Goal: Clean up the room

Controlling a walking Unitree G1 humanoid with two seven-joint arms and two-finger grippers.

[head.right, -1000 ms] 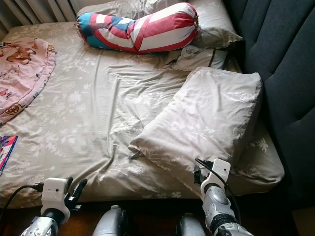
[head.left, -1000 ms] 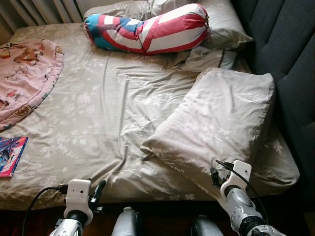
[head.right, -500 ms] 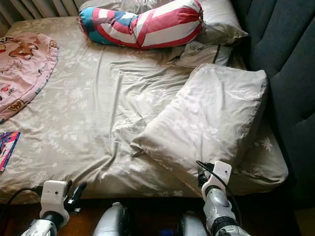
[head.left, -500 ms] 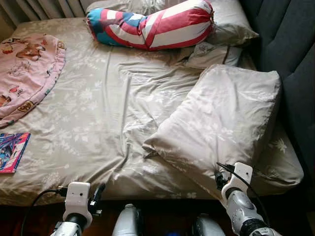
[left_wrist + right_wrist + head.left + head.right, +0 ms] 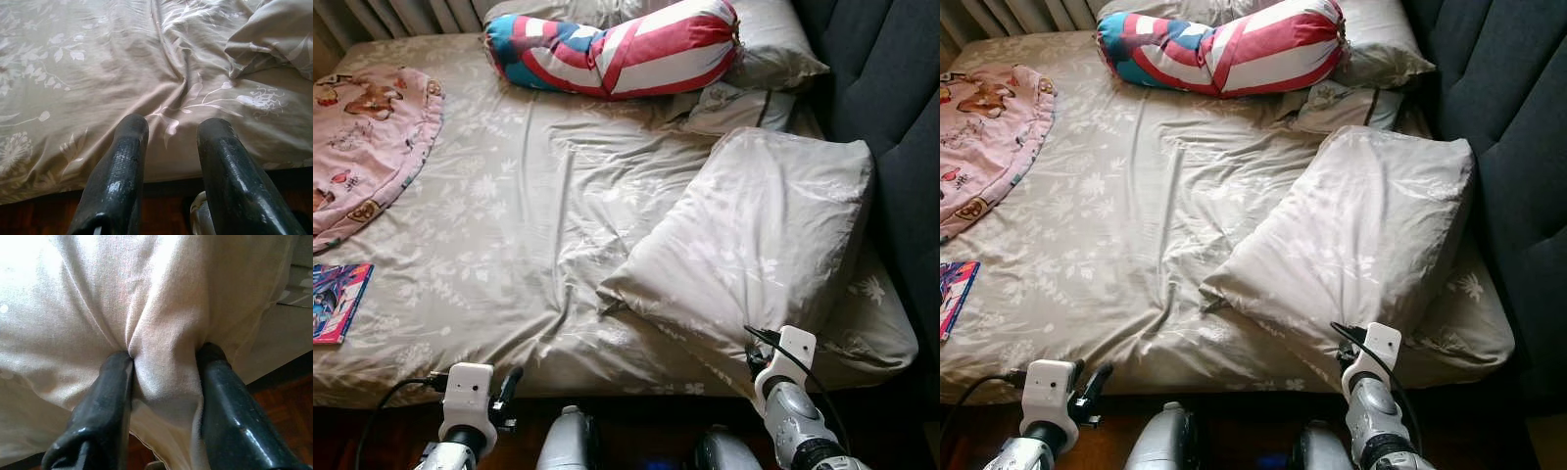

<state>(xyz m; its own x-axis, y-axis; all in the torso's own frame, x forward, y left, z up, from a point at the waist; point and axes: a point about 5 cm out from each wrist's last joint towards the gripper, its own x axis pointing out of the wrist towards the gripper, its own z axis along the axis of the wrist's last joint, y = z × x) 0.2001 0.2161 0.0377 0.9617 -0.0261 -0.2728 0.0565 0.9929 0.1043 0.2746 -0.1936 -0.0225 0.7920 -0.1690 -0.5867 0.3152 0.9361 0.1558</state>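
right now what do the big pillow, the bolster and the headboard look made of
Big pillow: soft matte woven fabric, probably cotton; it creases and bunches between the right gripper fingers.
Bolster: smooth printed cloth, stuffed plump.
Headboard: dark padded upholstery with tufted seams; the weave is unclear.

Beige pillow lying askew on floral sheet, striped bolster behind, pink blanket at left

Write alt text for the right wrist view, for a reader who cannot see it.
The right hand pinches a fold of the beige pillow between its two black fingers, the cloth bunched up in the gap. Past the pillow's edge lie a strip of bedsheet and dark wooden floor.
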